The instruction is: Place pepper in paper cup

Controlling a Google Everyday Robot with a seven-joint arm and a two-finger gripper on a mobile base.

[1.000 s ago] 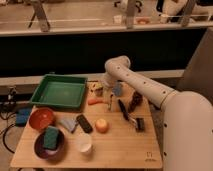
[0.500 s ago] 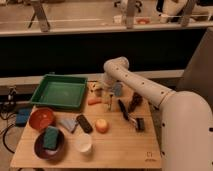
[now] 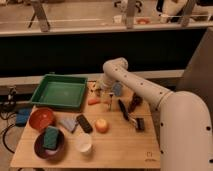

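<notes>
The pepper [image 3: 93, 101] is a small orange-red piece lying on the wooden table, just right of the green tray's near right corner. The paper cup [image 3: 83, 143] is white and stands upright near the table's front, well in front of the pepper. My gripper [image 3: 103, 94] hangs from the white arm that bends down from the right. It is low over the table, just right of and slightly behind the pepper. I cannot see any contact between them.
A green tray [image 3: 59, 93] sits at the back left. A red bowl [image 3: 41, 118] and a dark bowl [image 3: 42, 149] holding a teal sponge stand front left. A round orange fruit [image 3: 102, 125], a dark bar [image 3: 83, 123], a black brush [image 3: 123, 107] and a red-brown knobbly object [image 3: 134, 103] lie mid-table.
The arm's elbow and the gripper have shifted a little left and down toward the pepper. The objects on the table have not moved.
</notes>
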